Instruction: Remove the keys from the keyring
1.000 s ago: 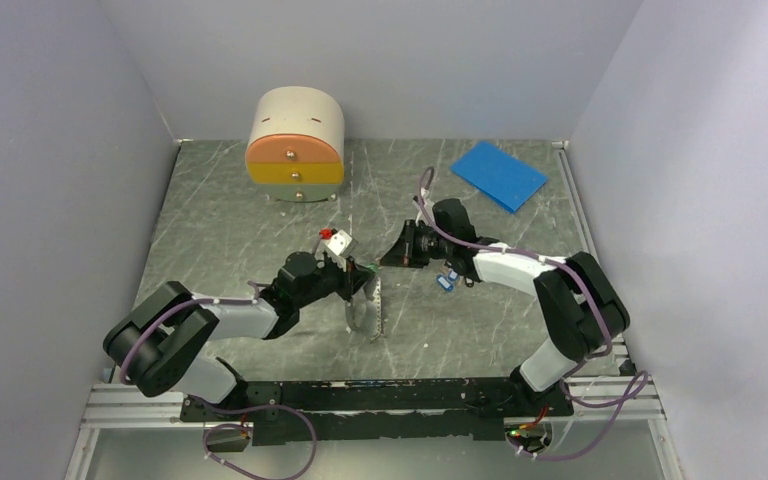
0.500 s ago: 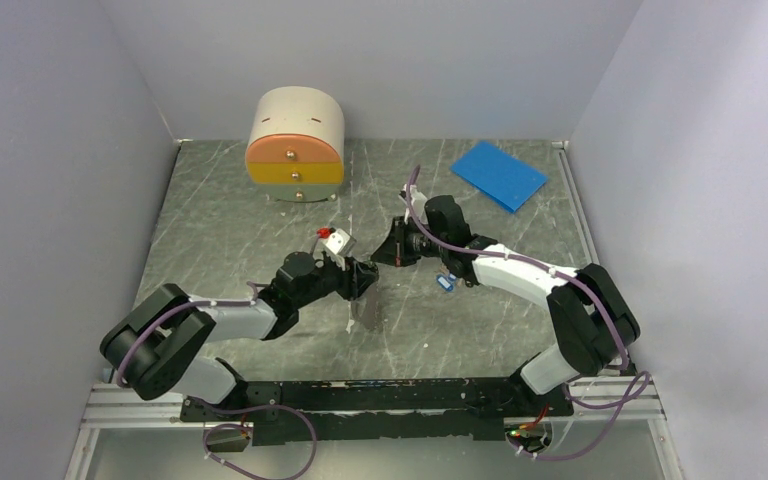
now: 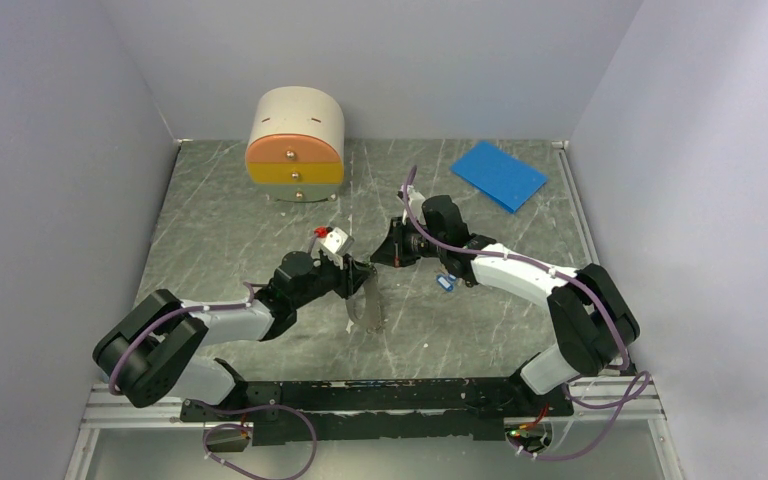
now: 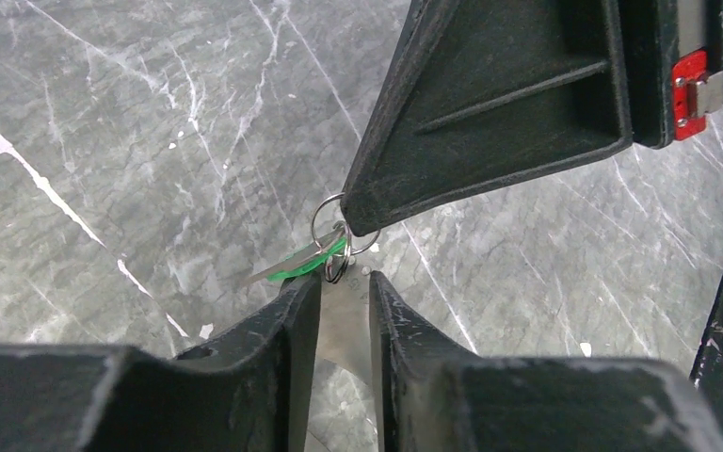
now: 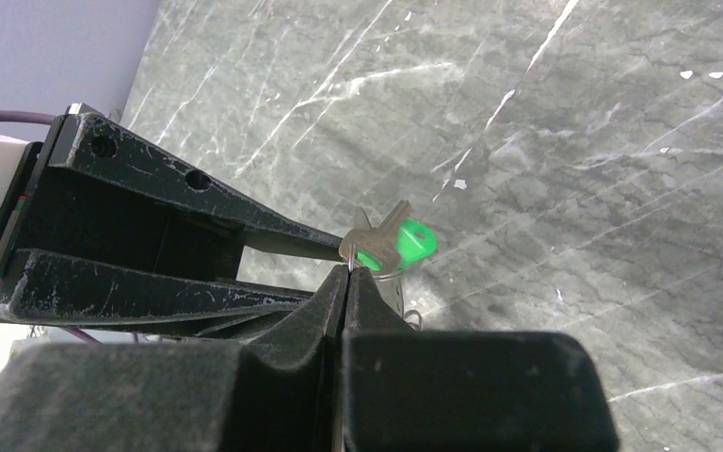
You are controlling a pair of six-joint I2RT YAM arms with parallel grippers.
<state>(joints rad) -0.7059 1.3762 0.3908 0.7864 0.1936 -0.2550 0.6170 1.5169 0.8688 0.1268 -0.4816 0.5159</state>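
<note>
right pincer (image 4: pixel 360 218) clenched on keyring (image 4: pixel 323 212); left pincer (image 4: pixel 344 287) straddles keys (image 5: pixel 405 241), can't tell if gripping; loose hold could drop keys, hard pull could yank keyring free

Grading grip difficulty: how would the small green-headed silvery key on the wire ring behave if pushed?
The small green-headed silvery key looks thin and flat, so probably light and stiff. Threaded on the thin silvery wire ring pinched by the right gripper, it would likely pivot away when pushed.
</note>
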